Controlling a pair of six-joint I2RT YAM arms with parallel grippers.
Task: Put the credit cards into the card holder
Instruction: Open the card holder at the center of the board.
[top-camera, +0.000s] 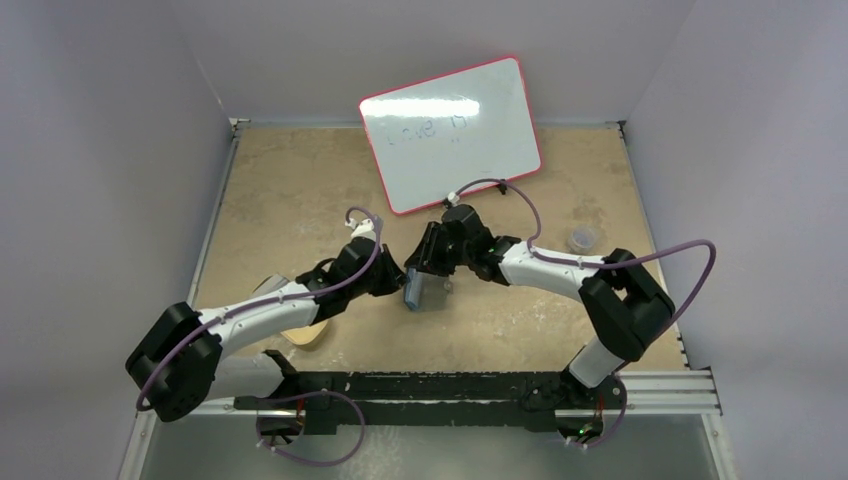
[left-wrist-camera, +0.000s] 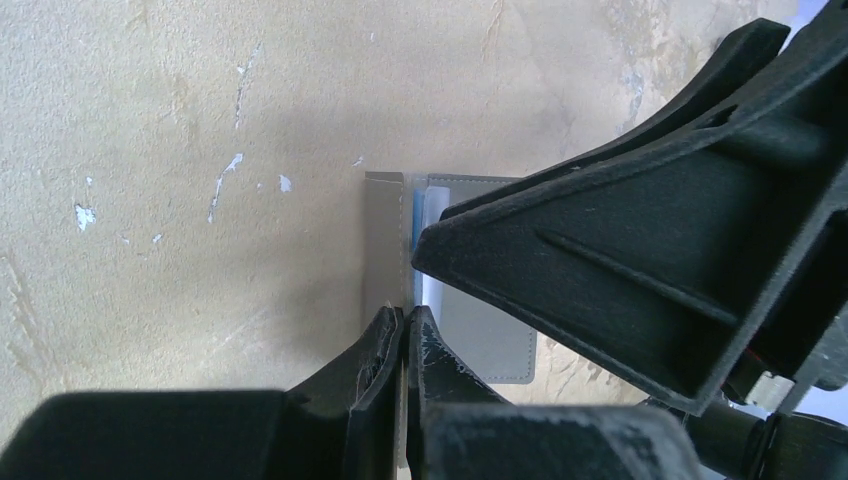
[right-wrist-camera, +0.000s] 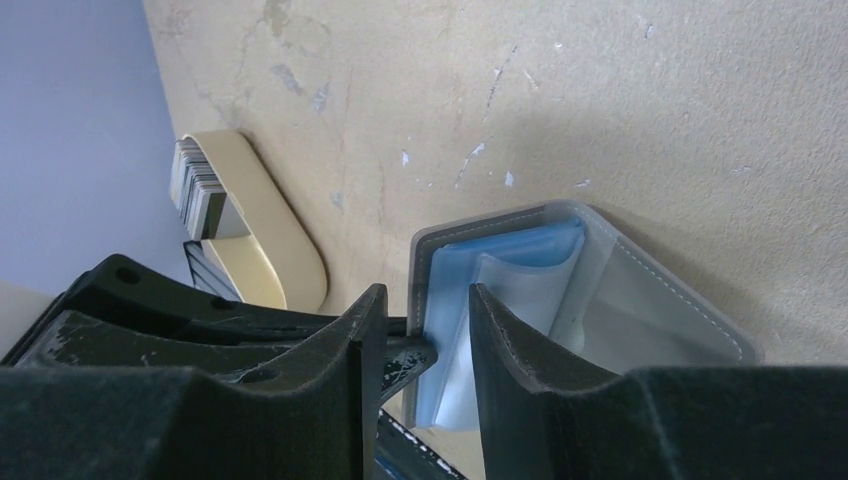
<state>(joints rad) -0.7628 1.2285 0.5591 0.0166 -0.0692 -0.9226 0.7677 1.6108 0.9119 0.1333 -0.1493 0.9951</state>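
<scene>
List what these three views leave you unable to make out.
Whiteboard writing: top view, too faint.
Cards in tin: right wrist view, too small to count.
Whether right gripper grips anything: right wrist view, wallet clutters the gap.
Wallet's pockets: left wrist view, right gripper covers them.

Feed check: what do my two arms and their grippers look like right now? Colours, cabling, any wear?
Both arms match. The left arm and right arm have white link shells between bulky black joint housings, and each carries a looping purple cable. The left gripper and right gripper are matte black with wedge-shaped fingers. Whitish scuffs mark the left one's fingers.
</scene>
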